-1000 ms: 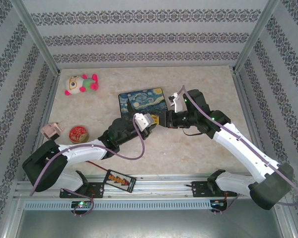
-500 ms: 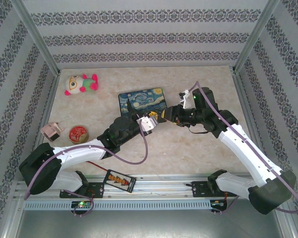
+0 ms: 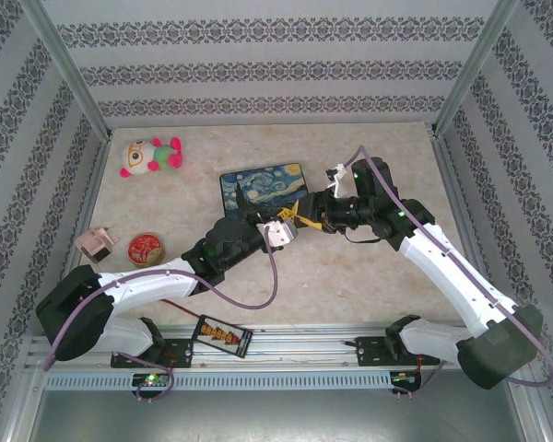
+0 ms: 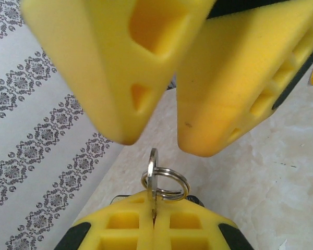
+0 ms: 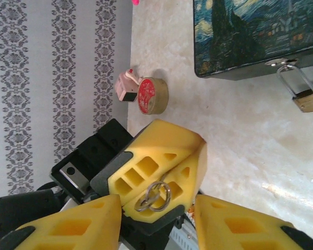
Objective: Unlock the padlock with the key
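Overhead, bright and even, light pouring from above, only soft short shadows under the arms [image 3: 442,267] on the pale table [image 3: 350,285]. Left wrist camera: fingers [image 4: 240,78] of the right gripper [image 4: 161,146] loom big and blurred, the key [image 4: 153,172] is sharp. Right wrist camera: white glare streaks the table lower right, near fingers soft-edged, padlock [image 5: 308,99] crisp further off

Pale marbled tabletop [image 3: 343,276], striped damask-patterned walls [image 3: 276,69] on three sides, aluminium corner posts [image 3: 64,64], even light
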Controlling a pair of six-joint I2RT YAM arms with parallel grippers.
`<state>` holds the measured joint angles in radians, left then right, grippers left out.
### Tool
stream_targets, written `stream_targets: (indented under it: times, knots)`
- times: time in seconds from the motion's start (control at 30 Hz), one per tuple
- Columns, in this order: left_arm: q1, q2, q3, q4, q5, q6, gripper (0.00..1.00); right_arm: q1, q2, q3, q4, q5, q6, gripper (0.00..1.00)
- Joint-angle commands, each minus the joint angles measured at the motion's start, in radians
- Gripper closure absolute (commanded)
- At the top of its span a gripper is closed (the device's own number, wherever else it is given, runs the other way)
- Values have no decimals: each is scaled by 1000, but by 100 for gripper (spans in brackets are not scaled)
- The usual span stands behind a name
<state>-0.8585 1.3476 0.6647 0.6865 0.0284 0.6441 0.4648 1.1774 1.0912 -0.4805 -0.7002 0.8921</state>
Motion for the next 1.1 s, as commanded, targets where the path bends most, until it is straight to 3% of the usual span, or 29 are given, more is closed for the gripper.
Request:
stream_targets:
  times: [0.0,0.3,0.6,0.67,0.73,0.83,0.9,1.0,1.07]
  knots:
    - [-20,1,26,-19,-10,25,100,16,11,28,39,-29,21,58]
    - [-22,6,25,1,-21,20,100,40,39,13,53,-31,27,64]
    - [-22,7,22,18,-33,12,100,35,44,-5,59,-30,14,97]
    - [-22,1,21,18,-32,6,97,29,37,-14,65,-25,8,100]
    - [-22,-9,18,13,-30,-5,84,21,29,-23,76,-23,3,100]
    - [-23,-45,14,-25,-4,-31,51,14,17,-42,109,-14,-2,100]
    - [-23,-77,7,-43,11,-59,38,11,7,-56,137,0,-13,100]
    - [-24,-132,-10,-66,24,-113,23,0,-8,-74,184,13,-43,100]
    - [-23,-175,-23,-88,28,-159,19,-9,-14,-92,227,16,-71,100]
